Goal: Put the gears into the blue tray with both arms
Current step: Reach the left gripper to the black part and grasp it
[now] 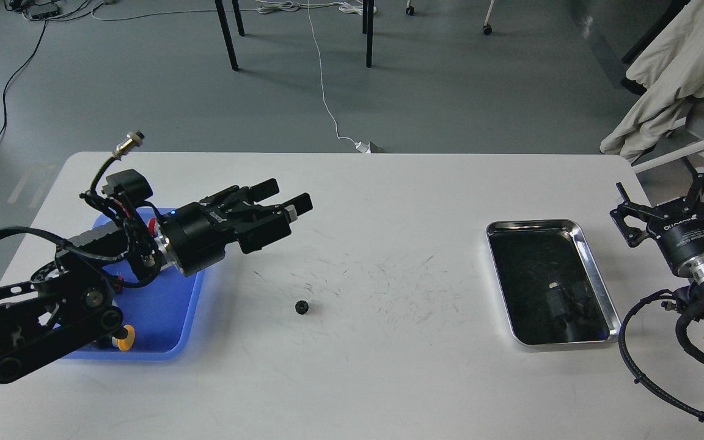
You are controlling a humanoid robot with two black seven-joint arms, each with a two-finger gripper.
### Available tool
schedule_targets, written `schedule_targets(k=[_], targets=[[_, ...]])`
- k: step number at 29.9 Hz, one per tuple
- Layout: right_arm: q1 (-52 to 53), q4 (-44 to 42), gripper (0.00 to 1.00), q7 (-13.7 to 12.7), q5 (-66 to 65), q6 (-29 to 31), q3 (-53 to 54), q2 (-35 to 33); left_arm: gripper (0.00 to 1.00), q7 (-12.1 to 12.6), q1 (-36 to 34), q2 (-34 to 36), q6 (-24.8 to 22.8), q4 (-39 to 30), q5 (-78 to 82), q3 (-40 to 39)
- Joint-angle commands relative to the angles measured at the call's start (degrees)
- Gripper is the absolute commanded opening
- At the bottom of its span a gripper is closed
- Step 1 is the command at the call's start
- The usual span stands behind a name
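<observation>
One little black gear lies on the white table, near the middle and a bit to the left. Nothing touches it. It looks tiny, hard and light. It has small teeth round its side, so it may roll or skid if it gets bumped. I think the best way to take it is from above, with one finger on each side of its round edge. The pinch must be small and gentle, or the gear could pop out.

The left gripper hangs in the air up and to the left of the gear. Its fingers are wide open and they hold nothing. Behind it sits the blue tray, with some small coloured things in it. The tray has a raised rim, so the gear must be lifted over it.

The right gripper is far off by the right edge of the table. Its fingers are spread wide and empty. A shiny steel tray sits near it.

There is lots of bare table all round the gear, so there is room to come down.
</observation>
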Motion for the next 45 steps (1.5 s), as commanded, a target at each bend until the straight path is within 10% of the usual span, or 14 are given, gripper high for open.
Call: schedule_targets(k=[1,22,45], targets=[[-0.1,0.1,0.96,0.4,0.0,0.0,0.1,0.3,0.99,0.0,0.4,-3.8,2.8,2.3,14.7,5.0],[4.2,2.1,0.96,0.4,-3.2,0.0,-7.4,0.3,0.91,0.1,7.3,-19.9,17.1,29.3,33.1,9.2],[3.9,1.8,0.96,0.6,-3.4,0.0,-7.7,0.4,0.65,-0.8,9.2,-15.9,17.8,30.6,33.1,9.1]])
